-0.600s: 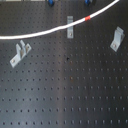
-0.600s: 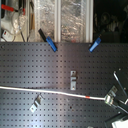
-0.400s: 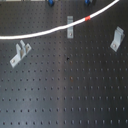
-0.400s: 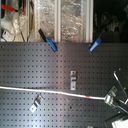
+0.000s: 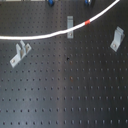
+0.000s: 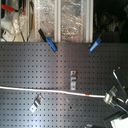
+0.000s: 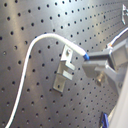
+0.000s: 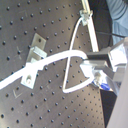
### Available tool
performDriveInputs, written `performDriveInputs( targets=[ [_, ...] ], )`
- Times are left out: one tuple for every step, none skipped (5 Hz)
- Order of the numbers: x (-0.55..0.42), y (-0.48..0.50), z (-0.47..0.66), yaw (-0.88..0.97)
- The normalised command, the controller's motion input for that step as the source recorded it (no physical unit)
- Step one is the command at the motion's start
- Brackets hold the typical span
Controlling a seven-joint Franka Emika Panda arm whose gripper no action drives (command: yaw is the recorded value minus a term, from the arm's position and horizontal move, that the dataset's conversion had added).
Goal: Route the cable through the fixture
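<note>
On the black perforated bench [image 5: 75, 95], the cable [image 5: 45, 36] lay as a long white line. In the first exterior view it ran from the first exterior view's left edge across to the upper right corner, passing over the lower end of the middle fixture [image 5: 70, 26], with its red tape band [image 5: 88, 22] just past that fixture. A second metal fixture [image 5: 19, 53] stood below the cable toward the first exterior view's left, apart from it, and a third fixture [image 5: 117, 39] stood toward the first exterior view's right, also apart.

In the second exterior view the cable [image 6: 45, 90] stretched from the second exterior view's left edge to the pincer [image 6: 111, 96] near the second exterior view's right edge, passing just below the lower end of the middle fixture [image 6: 74, 80]. Two blue-handled objects [image 6: 95, 45] lay at the far edge of the bench.

In the first wrist view the pincer [image 7: 95, 59] was pinching the cable [image 7: 35, 50], which curved away beside a metal fixture [image 7: 65, 67]. In the second wrist view the cable [image 8: 50, 62] crossed a fixture [image 8: 34, 55] and looped near the pincer [image 8: 95, 65].
</note>
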Motion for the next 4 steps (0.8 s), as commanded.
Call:
performDriveInputs(
  targets=[
    [-0.389,-0.008,0.19,0.13],
    [-0.016,-0.006,0.04,0.00],
    [-0.849,-0.202,0.48,0.00],
    [-0.027,-0.010,0.00,0.00]
  ],
)
